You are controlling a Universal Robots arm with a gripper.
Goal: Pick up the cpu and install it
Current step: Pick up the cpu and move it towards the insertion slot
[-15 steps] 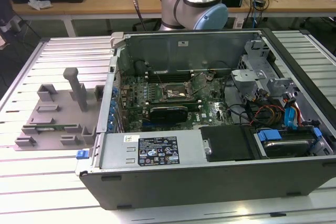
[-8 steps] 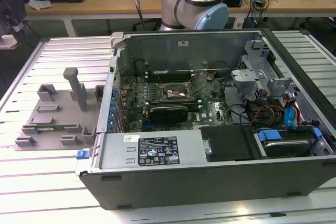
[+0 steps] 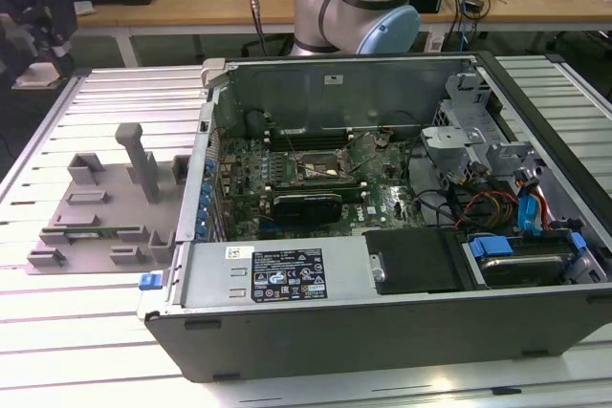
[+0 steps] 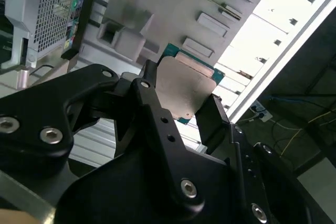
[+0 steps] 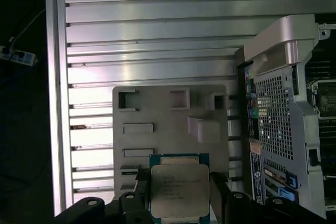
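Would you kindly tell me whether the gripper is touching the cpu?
Touching: in the first wrist view the gripper has its fingers pressed against opposite edges of the cpu, no gap.

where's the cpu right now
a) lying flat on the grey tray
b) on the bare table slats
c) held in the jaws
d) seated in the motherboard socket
c: in the first wrist view the cpu is clamped between the jaws of the gripper, held over the grey tray rather than lying on it.
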